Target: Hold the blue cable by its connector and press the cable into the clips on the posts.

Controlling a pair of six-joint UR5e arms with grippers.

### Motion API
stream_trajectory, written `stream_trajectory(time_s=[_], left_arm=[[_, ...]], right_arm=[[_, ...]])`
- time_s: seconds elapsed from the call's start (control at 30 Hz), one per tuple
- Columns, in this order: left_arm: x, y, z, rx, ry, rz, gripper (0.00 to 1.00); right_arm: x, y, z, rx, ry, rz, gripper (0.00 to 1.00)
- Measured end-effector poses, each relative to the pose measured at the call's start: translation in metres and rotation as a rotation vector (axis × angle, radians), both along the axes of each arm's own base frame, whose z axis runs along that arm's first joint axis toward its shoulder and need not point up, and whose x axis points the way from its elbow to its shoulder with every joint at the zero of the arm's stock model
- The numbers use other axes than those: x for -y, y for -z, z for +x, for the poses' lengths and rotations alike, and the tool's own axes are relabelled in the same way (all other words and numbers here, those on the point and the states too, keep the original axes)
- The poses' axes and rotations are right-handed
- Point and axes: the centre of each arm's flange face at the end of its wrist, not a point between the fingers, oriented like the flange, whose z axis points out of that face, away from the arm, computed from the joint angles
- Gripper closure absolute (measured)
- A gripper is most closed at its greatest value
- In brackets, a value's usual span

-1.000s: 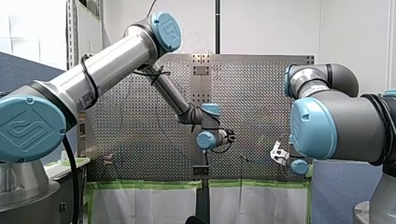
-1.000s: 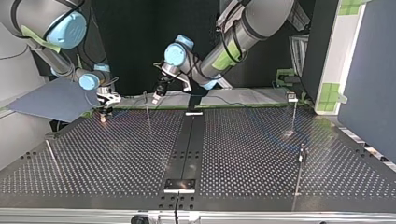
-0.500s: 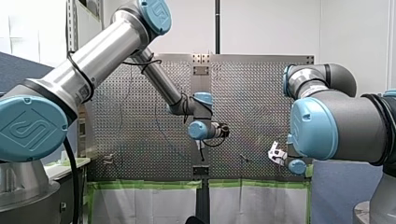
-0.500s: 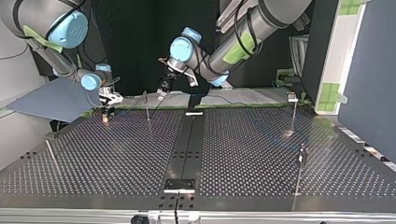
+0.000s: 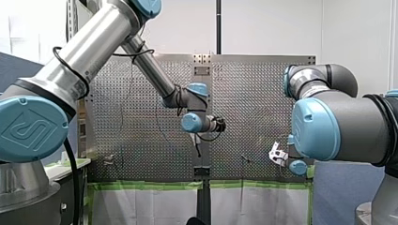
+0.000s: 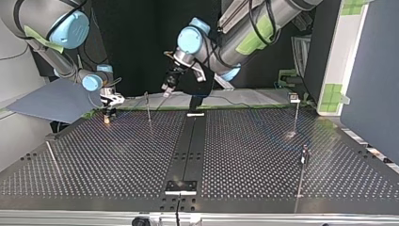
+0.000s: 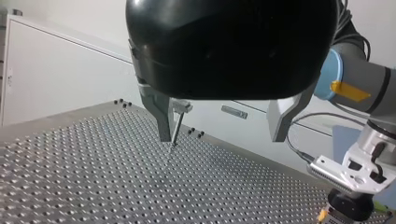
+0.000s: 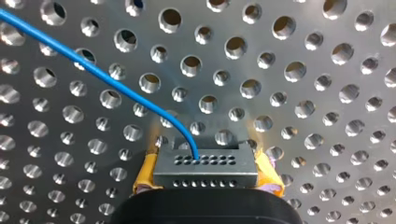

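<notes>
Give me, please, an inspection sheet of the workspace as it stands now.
Surface: perforated table, bare metal.
Job's things: connector gripped in my right hand; blue cable runs from it across the table; thin posts stand upright, their clips too small to tell whether they hold cable.
Clutter: nothing seen.
Hands: my right hand shut on the connector, yellow pads either side; my left hand open, empty, above the table beside a post.
Cables: black cable hangs by my left arm's base.
Surroundings: blue board at the top view's left; green tape along the table's edge.
</notes>
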Motion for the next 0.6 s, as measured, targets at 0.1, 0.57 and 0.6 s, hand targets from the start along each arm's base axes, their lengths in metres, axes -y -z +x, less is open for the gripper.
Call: stream_trajectory(time_s=[0.1,0.57,0.6], left_arm=[[-0.006,-0.006,-0.007,0.000,0.000,0.000,0.00],[-0.035,-0.031,-0.042,0.001,-0.001,0.001,0.00],[-0.036,-0.033,-0.044,0.001,-0.001,0.001,0.00]], right_arm=[[0.000,0.000,0.001,0.000,-0.001,0.000,1.00],[-0.001,0.000,0.005,0.000,-0.007,0.000,1.00],[-0.001,0.000,0.005,0.000,-0.007,0.000,1.00]])
